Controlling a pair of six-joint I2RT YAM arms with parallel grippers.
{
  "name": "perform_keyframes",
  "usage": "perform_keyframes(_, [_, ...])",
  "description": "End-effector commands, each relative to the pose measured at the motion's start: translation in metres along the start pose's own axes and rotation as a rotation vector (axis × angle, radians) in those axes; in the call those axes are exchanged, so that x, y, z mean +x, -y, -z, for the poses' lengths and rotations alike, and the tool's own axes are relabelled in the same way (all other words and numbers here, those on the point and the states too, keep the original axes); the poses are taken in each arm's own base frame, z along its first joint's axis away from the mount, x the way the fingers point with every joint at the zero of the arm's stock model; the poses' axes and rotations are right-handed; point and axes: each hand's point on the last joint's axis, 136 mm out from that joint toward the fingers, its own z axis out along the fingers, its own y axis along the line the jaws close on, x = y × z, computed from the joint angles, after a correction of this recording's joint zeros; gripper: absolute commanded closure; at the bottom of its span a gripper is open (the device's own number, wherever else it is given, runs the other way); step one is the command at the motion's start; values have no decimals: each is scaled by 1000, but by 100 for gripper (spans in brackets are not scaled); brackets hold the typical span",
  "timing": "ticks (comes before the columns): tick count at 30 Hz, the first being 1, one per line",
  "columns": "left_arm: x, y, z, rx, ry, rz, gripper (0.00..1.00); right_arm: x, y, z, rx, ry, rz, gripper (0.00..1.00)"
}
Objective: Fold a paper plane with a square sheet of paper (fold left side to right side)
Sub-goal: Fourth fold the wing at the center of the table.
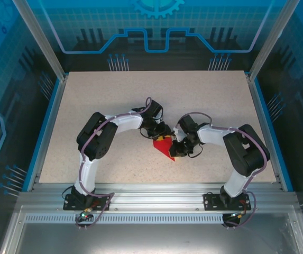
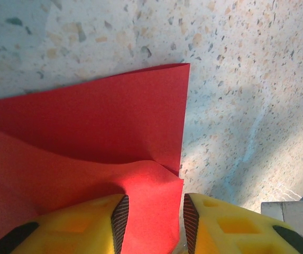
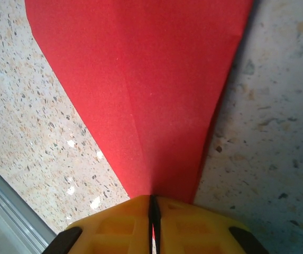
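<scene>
**Item: paper** (image 1: 163,146). Red and already creased to a pointed shape. It lies flat on the table (image 1: 114,100) at mid-width, between the two grippers and nearer the arm bases than the far edge.
- Long axis: runs from the broad end, on the far-left side, to the tip, on the near-right side. A centre crease follows this line.
- Broad end: shows a square corner and stacked layers. One loose flap bulges up off the sheet.

**Item: left gripper** (image 2: 152,207). It sits at the broad end.
- State: yellow fingers (image 2: 101,225) stand spread, with a clear gap between them.
- The raised flap runs into that gap, but no pinch on it is visible.

**Item: right gripper** (image 3: 154,206). It sits at the tip.
- State: pressed together, pinching the point of the paper.
- The crease runs straight out from the seam between its fingers, so the paper extends directly away from this gripper along its long axis.

**Relation governing the next move (judgement):**
- The fold line is probably the centre crease.
- The right gripper pins one end of that line.
- The left gripper is the nearer one to the loose layer, which lies directly between its fingers, and would carry it across from left to right.
</scene>
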Motion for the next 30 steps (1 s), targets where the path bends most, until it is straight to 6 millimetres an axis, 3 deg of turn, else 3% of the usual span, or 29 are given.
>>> perform_keyframes(1, [-5,-45,2,-138,-2,53,60,42,38,-12,172,-139,-66,89])
perform_keyframes(10, [-41,-58,12,-86,42,60,58,61,52,-15,212,-177,-98,89])
perform_keyframes(19, [-78,-61,24,-29,66,32,55,60,47,-16,184,-175,-94,89])
perform_keyframes(23, [-90,-72,28,-38,69,48,55,58,44,-16,171,-168,-91,89])
perform_keyframes(30, [-88,-48,71,3,142,-23,52,53,42,-16,164,-155,-83,89])
